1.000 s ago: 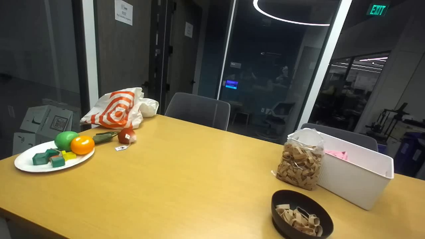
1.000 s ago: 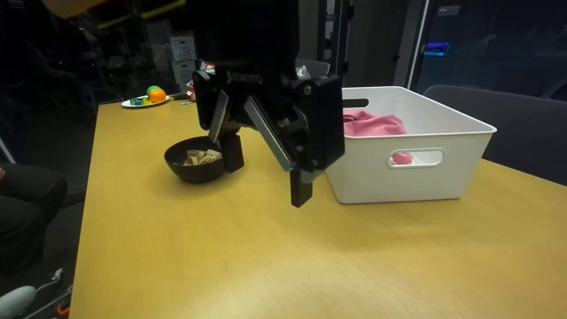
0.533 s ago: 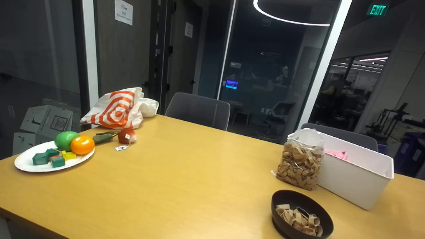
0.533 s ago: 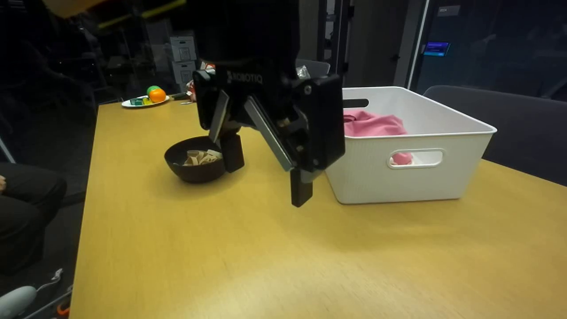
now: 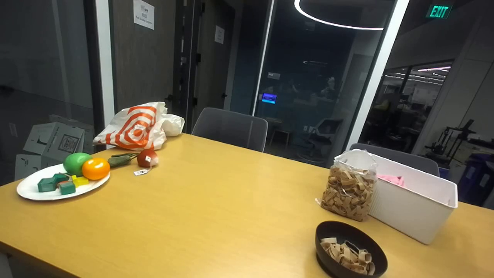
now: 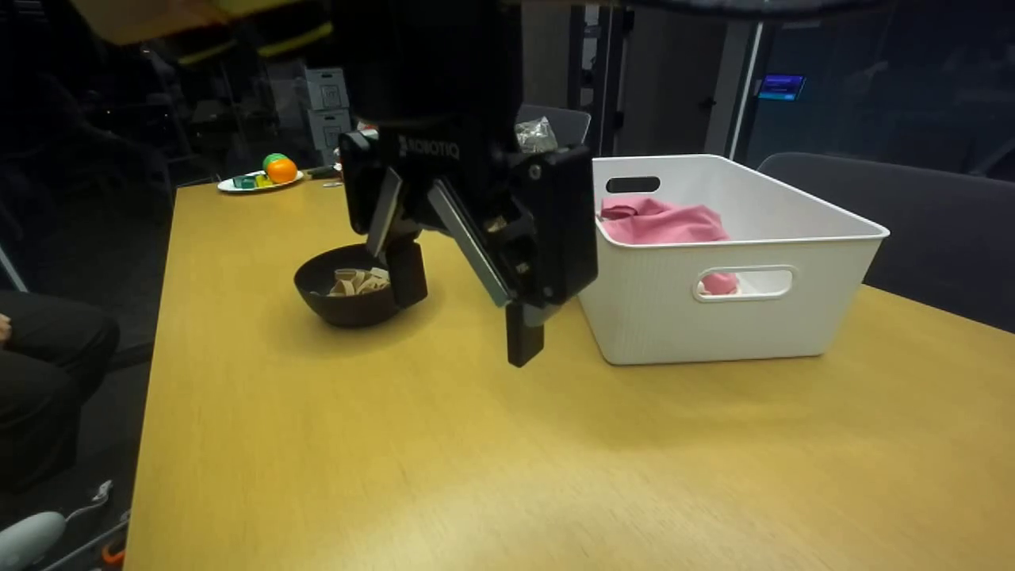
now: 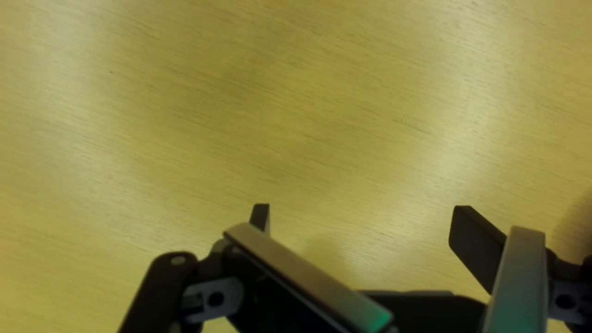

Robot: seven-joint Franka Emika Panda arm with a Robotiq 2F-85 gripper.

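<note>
A black Robotiq tool [image 6: 466, 329] hangs above a yellow wooden bench [image 6: 555, 476], at the centre of the frame in an exterior view. Its two fingers [image 6: 407, 276] stand wide apart and grip nothing; in the wrist view, wood grain shows through the gap. The nearest object seems to be a dark brown bowl [image 6: 341, 312], left of centre, with tan ribbon curls [image 6: 357, 282] inside. The bowl lies to the left of the tool and farther from the viewer (being round, it has no long axis), so a finger covers its right edge; they look apart. To the right of the tool stands a white plastic bin [image 6: 658, 317], its length running away from the viewer, pink cloth [image 6: 666, 224] inside. In an exterior view without the tool, a clear bag [image 5: 347, 193] of similar curls stands beside bin and bowl, and a white plate [image 5: 27, 189] with an orange [image 5: 96, 168] lies at far left.
</note>
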